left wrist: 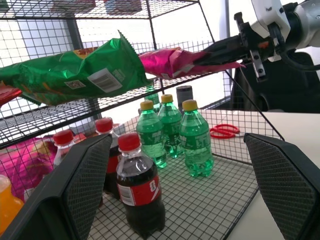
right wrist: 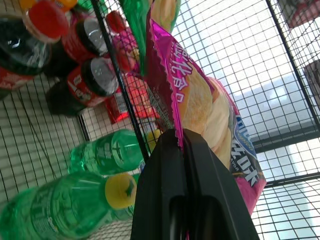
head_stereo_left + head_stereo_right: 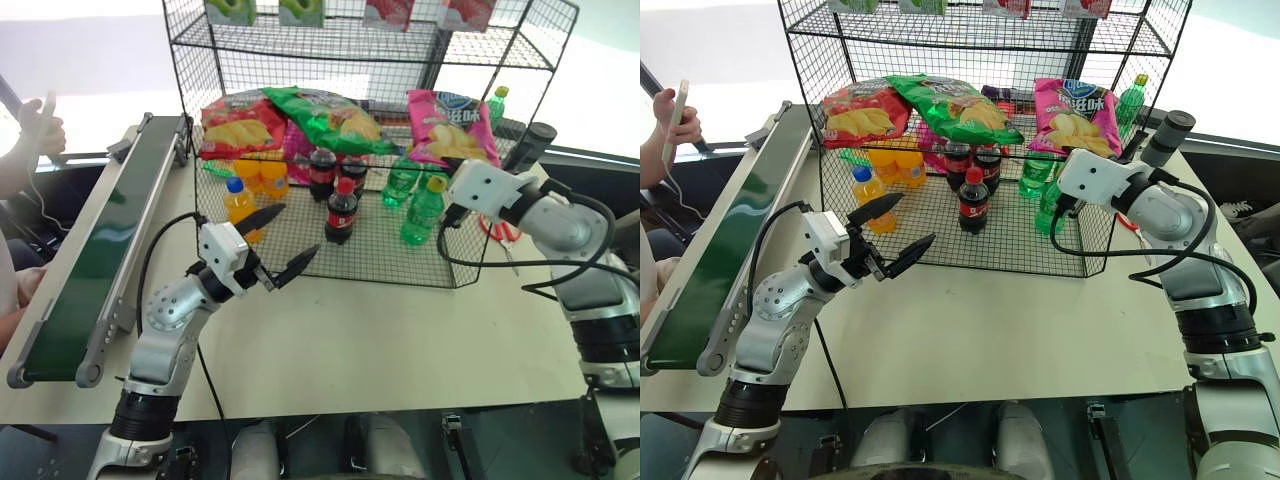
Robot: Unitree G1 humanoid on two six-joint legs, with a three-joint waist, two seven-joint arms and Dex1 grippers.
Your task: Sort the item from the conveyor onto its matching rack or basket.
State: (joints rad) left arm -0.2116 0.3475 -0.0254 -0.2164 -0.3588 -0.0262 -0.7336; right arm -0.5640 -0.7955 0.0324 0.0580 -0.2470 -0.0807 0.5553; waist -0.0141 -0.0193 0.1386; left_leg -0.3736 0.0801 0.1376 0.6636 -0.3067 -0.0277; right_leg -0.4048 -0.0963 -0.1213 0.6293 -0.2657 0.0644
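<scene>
While the right gripper (image 2: 186, 150) pinches shut on the lower edge of the pink chip bag (image 3: 1073, 118), the bag lies on the black wire rack's (image 3: 1110, 255) middle tier at two o'clock, beside the green chip bag (image 3: 955, 105). At nine o'clock the conveyor (image 3: 725, 255) runs bare. The left gripper (image 3: 895, 232) hangs spread open over open tabletop. From the left wrist, red scissors (image 1: 225, 131) show behind green bottles (image 1: 172, 132).

Legible text: pink chip bag (image 3: 1074, 117) logo chars 滋味.
</scene>
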